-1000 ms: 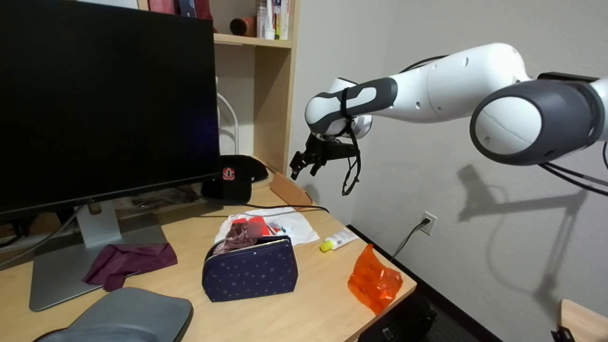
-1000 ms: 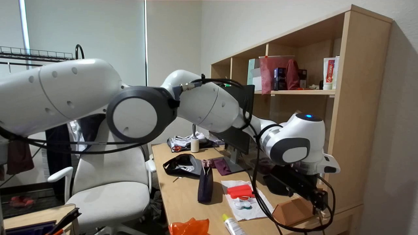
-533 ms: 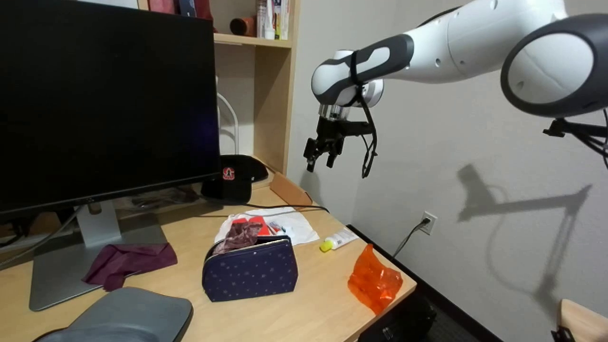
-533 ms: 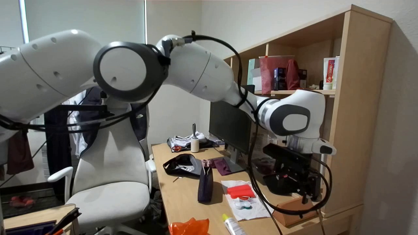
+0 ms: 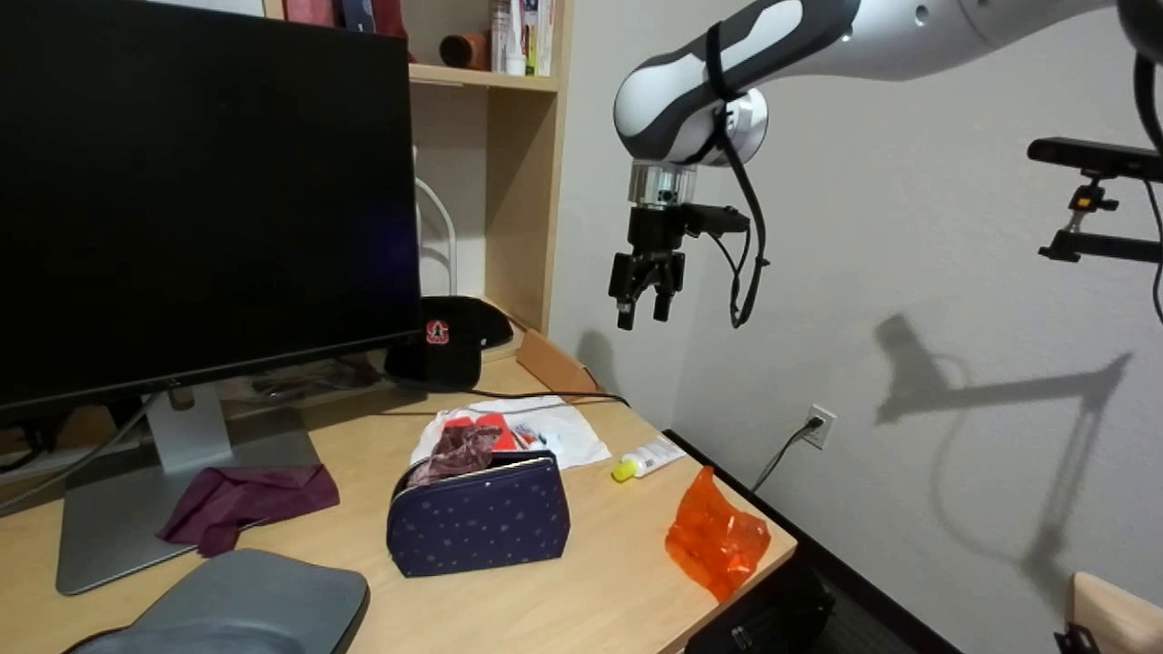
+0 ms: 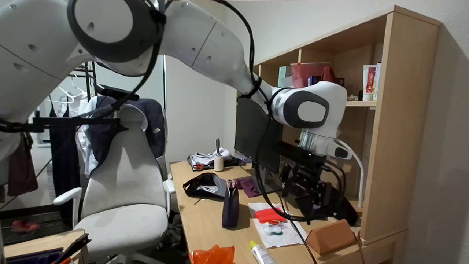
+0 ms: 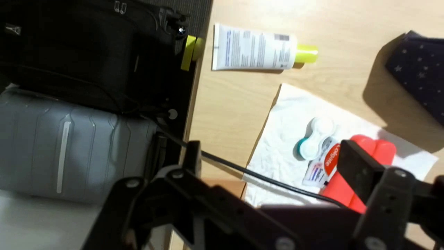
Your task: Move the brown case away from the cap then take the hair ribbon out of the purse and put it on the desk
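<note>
Above the wood-coloured desk [image 5: 600, 527] hangs the Robotiq gripper [image 5: 643, 318], its fingers spread with nothing between them. In an exterior view, the star-patterned navy purse [image 5: 482, 518] stands upright, lower and toward 8 o'clock from the gripper, with its long axis nearly from 9 to 3 o'clock; in the wrist view, its corner appears at about 2 o'clock. The black baseball cap [image 5: 450, 350] has the brown triangular case [image 5: 556, 366] just beside it, at 3 o'clock (whether they touch, I cannot tell). If this is away enough, the next goal should be the reddish hair ribbon [image 5: 459, 451], which bulges from the purse's mouth at 11 o'clock, below the gripper and well apart from it.
</note>
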